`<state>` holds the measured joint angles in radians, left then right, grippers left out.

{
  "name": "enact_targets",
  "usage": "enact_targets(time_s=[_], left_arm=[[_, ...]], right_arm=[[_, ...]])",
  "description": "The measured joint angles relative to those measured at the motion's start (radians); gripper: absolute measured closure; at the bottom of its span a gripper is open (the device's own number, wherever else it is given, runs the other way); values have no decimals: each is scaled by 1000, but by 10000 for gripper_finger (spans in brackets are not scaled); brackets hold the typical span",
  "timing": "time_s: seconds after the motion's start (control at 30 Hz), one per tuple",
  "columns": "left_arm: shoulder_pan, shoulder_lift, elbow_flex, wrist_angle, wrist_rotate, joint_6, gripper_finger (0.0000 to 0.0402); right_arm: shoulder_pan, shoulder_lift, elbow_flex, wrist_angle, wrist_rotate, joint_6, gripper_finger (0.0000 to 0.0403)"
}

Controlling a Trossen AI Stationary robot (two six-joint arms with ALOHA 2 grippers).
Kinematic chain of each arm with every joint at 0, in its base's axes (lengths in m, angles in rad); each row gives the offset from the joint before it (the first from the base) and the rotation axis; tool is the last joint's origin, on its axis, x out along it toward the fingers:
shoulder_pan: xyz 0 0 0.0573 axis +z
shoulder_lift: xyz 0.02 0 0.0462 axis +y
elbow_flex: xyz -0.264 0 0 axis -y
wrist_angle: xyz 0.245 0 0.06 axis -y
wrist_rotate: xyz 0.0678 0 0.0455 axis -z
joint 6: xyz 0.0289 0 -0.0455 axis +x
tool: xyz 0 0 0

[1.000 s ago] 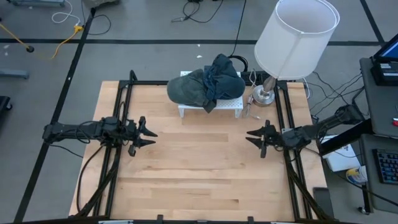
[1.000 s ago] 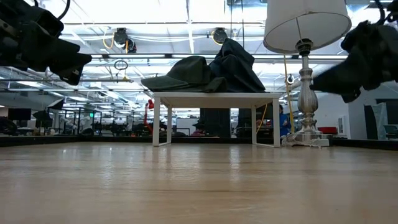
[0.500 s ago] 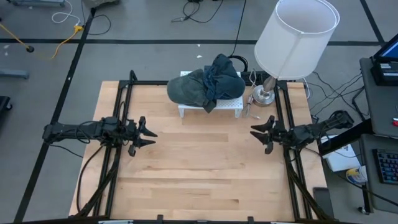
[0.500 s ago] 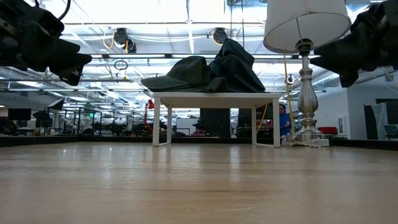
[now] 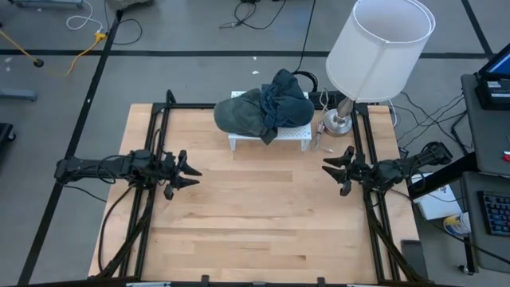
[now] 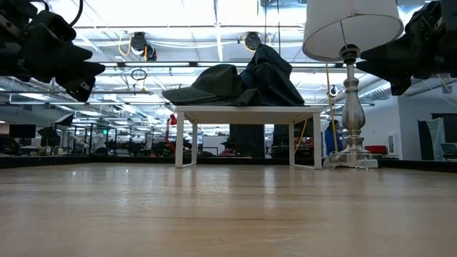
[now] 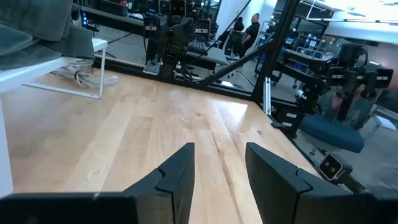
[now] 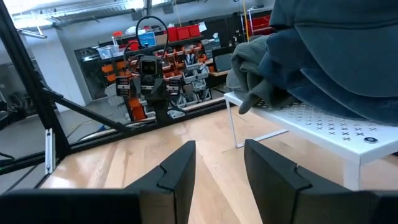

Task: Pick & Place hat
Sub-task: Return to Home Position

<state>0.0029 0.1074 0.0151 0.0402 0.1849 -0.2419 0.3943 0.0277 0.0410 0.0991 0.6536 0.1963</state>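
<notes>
— High view: where are the caps [image 5: 263, 112]?
— Piled on the shelf [image 5: 299, 135], well apart from both grippers, off to each one's side. Left gripper [image 5: 190, 173] and right gripper [image 5: 333, 170] hang spread, empty. Placing looks done; only parking remains.

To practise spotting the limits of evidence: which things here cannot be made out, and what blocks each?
1. How many caps lie on the shelf: high view, the top one drapes over the rest.
2. Lamp shade: low view, cut off by the top edge.
3. Left gripper, right gripper, both open: low view, arms run off the side edges.
</notes>
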Motion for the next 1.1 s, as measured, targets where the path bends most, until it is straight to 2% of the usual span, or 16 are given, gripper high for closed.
enact_targets(time_s=[1.1], left_arm=[[0, 0, 0, 14, -2, 0, 254]], right_arm=[[0, 1, 0, 7, 0, 0, 273]])
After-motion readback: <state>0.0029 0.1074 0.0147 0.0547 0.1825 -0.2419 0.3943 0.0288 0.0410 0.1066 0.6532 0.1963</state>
